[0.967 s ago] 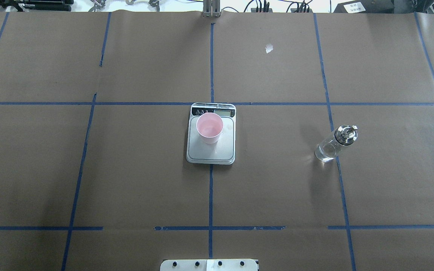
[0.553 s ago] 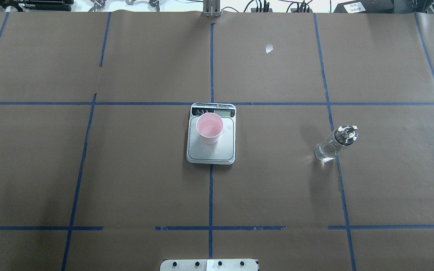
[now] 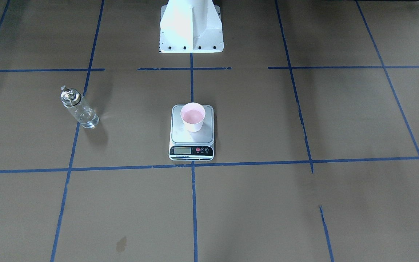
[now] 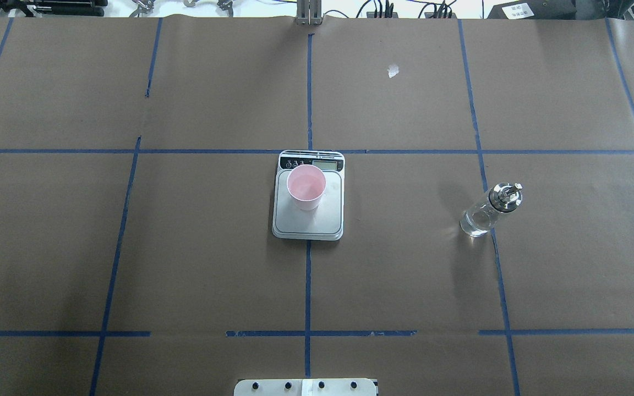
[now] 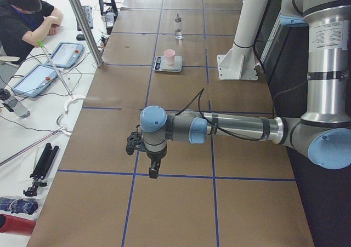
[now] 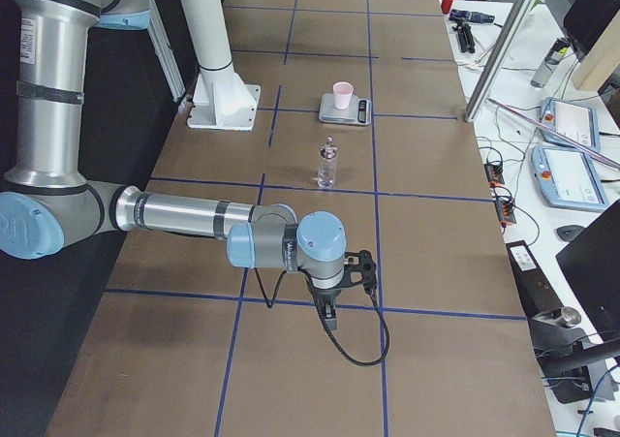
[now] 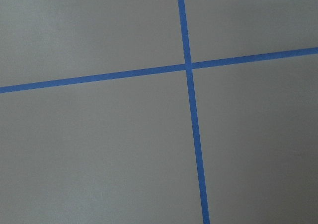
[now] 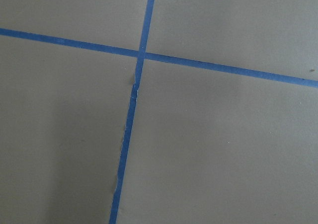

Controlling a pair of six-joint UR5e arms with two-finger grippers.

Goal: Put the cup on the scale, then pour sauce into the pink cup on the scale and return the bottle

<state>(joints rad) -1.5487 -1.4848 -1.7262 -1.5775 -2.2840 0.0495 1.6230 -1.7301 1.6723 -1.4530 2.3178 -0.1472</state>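
Observation:
The pale pink cup (image 4: 306,186) stands upright on the far half of the silver scale (image 4: 309,223), near its display; they also show in the front view as cup (image 3: 192,116) and scale (image 3: 191,137). The clear glass bottle (image 4: 487,212) with a silver cap and spout stands upright on the table to the right, apart from the scale, with clear sauce (image 4: 474,224) in its base. Neither gripper touches anything. The left gripper (image 5: 152,167) and the right gripper (image 6: 329,313) hang over bare table far from these things; I cannot tell whether they are open or shut.
Brown paper with blue tape lines (image 4: 308,286) covers the table. The white robot base (image 3: 191,32) stands at the near edge. A person (image 5: 24,17) sits at a side desk with tablets. Both wrist views show only paper and tape crossings (image 7: 188,66).

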